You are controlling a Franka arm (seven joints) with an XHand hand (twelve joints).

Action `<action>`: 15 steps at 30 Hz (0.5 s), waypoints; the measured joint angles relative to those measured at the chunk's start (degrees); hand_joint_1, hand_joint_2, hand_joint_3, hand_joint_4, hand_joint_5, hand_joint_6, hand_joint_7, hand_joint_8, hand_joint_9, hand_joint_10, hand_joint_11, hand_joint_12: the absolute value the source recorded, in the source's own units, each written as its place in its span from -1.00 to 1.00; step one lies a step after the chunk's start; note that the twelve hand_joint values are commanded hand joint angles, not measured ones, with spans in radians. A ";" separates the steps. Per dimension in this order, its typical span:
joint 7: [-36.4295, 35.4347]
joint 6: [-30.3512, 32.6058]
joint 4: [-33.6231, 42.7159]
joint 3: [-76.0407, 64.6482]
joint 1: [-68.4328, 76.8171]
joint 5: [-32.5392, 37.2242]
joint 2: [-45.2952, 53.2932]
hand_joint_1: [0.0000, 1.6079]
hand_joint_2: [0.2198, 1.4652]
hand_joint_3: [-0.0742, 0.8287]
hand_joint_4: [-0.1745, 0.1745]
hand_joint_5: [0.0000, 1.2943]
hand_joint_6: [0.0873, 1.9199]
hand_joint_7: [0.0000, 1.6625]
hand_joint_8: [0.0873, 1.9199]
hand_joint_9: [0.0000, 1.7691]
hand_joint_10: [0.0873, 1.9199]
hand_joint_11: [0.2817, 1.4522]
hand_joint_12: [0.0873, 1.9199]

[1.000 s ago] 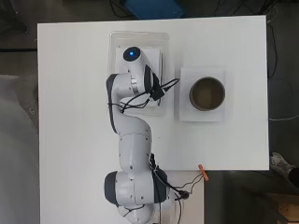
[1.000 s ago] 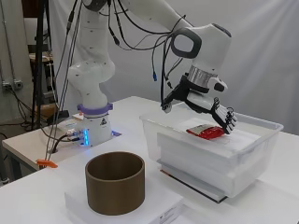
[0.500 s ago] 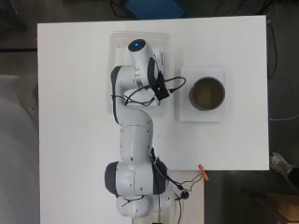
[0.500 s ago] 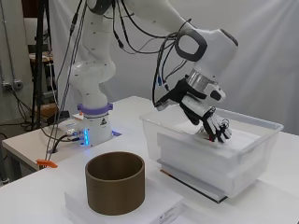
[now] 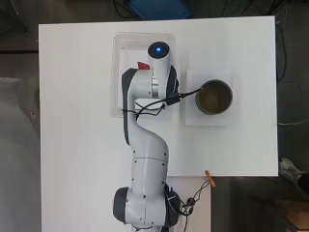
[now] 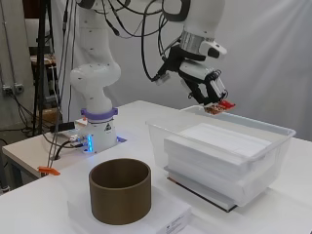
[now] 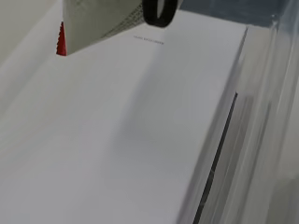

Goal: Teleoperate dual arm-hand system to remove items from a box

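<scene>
Overhead view: the white arm reaches up the view from its base at the bottom edge of the white table (image 5: pixel 77 96) and ends over a clear plastic box (image 5: pixel 117 72) that sits near the table's far side. The arm hides the hand here. A small red packet (image 5: pixel 143 65) peeks out beside the arm, over the box's white contents. To the right of the box, on a flat white block (image 5: pixel 193 118), stands a brown cylinder (image 5: pixel 214 96), open at the top. An orange clip (image 5: pixel 210 177) lies at the table's near edge.

Side view: the hand (image 6: pixel 207 87) hangs above the box (image 6: pixel 214 161), clear of its rim. Its fingers (image 6: pixel 217 92) point down and are curled in, pinching the red packet (image 6: pixel 220 106) at their tips, so the packet is in the air over the far side of the box. Inside the box lies a stack of white slabs (image 6: pixel 219 146). The brown cylinder (image 6: pixel 120 190) stands on its white block (image 6: pixel 161 214) in front, well apart from the hand.

Wrist view: the packet (image 7: pixel 88 23) shows a pale underside with a red serrated edge, held above the top white slab (image 7: pixel 117 140). The box's clear wall (image 7: pixel 261 140) runs along 1 side.
</scene>
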 joint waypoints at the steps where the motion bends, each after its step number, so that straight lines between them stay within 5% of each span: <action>1: 0.18 0.03 -0.45 -1.04 0.72 0.05 -2.03 0.63 0.50 -0.84 -0.87 0.19 0.07 0.10 0.20 0.20 0.23 -0.41 0.42; 4: 0.58 0.91 -2.54 -3.73 0.15 -0.22 -5.08 0.70 0.46 -0.84 -0.89 0.21 0.04 0.13 0.06 0.24 0.14 -0.42 0.32; 7: 0.47 2.01 -3.42 -9.01 -1.79 -0.51 -4.61 0.56 0.52 -0.83 -0.85 0.19 0.12 0.17 0.19 0.27 -0.11 -0.43 0.34; 10: 2.27 1.29 -3.49 -16.59 -0.55 -3.13 -6.41 0.52 0.57 -0.83 -0.97 0.15 0.14 0.11 0.34 0.22 0.02 -0.46 0.36; 13: 4.03 0.29 -3.34 -29.23 10.37 -6.26 -10.24 0.67 0.50 -0.84 -1.00 0.15 0.07 0.08 0.21 0.18 0.19 -0.48 0.24; 15: 4.19 0.36 -3.47 -37.42 22.18 -6.95 -11.29 0.62 0.53 -0.83 -0.90 0.10 0.17 0.09 0.21 0.15 0.01 -0.49 0.08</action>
